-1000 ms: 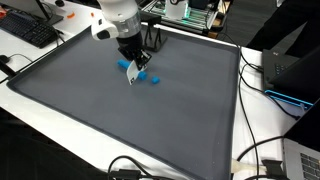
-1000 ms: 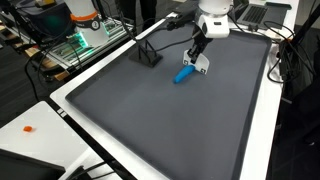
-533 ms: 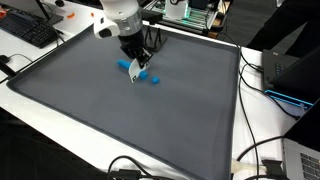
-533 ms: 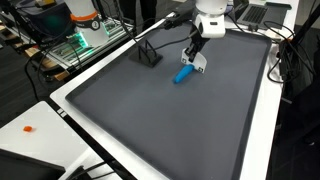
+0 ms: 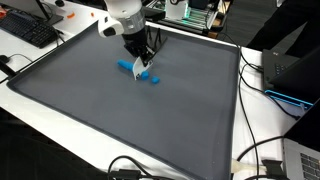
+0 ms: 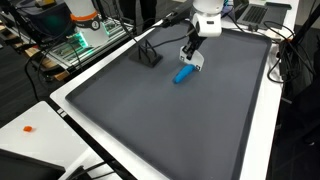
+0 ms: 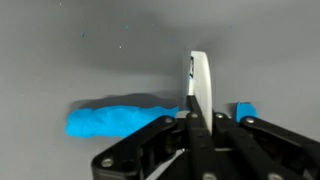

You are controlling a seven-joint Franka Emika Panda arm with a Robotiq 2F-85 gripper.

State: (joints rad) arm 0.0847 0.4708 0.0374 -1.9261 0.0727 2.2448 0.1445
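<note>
My gripper (image 5: 139,60) is shut on a thin white blade-like tool (image 5: 139,73) that points down at the grey mat (image 5: 90,95). A long blue lump (image 7: 115,118) lies on the mat just beside the tool, and a small blue piece (image 7: 246,110) lies on its other side. In the wrist view the white tool (image 7: 199,85) sticks out from between the closed fingers (image 7: 193,120). In an exterior view the gripper (image 6: 192,48) hangs just above the blue lump (image 6: 184,74). Whether the tool touches the mat is unclear.
A black stand (image 6: 148,55) sits on the mat near the gripper. A keyboard (image 5: 30,30), cables (image 5: 255,160) and a laptop (image 5: 300,75) lie round the mat's white border. A lit electronics rack (image 6: 85,35) stands at one side.
My gripper with the white tool has shifted a little along the blue lump toward the mat's far edge. The blue pieces have stayed put.
</note>
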